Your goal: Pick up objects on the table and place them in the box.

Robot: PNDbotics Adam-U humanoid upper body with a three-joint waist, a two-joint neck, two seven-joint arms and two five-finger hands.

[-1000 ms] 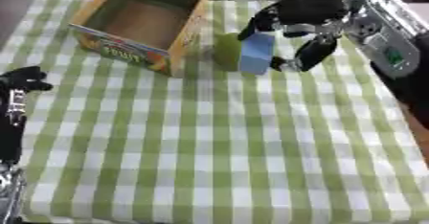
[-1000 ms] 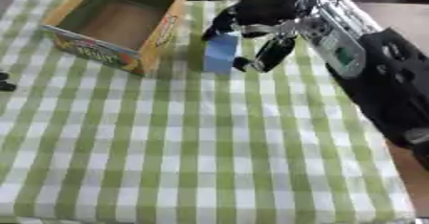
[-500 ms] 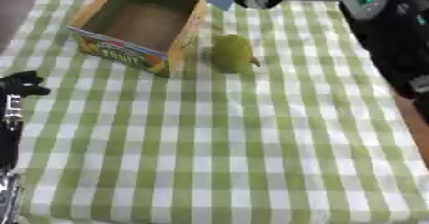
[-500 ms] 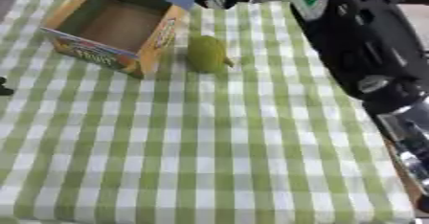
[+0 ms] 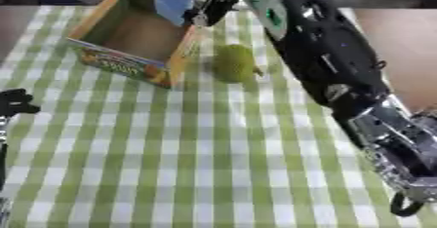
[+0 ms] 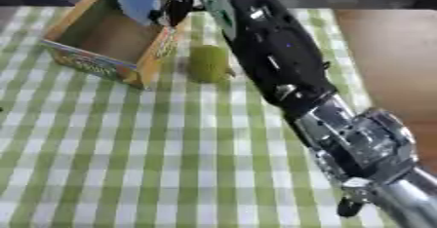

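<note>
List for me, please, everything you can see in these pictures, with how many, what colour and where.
Box: one, brown cardboard, open top, printed label on its front, far left part of the table.
Blue object: one, light blue, held in the air over the box's right wall.
Green object: one, yellow-green, rounded, lying on the cloth just right of the box.
Tablecloth: one, green and white checks, covering the table.
Bare wooden surface: brown, right of the cloth.
Right hand: one, black, at the top over the box's right wall, fingers curled on the blue object; its arm runs to the lower right.
Left hand: one, black, at the left edge, idle.
</note>
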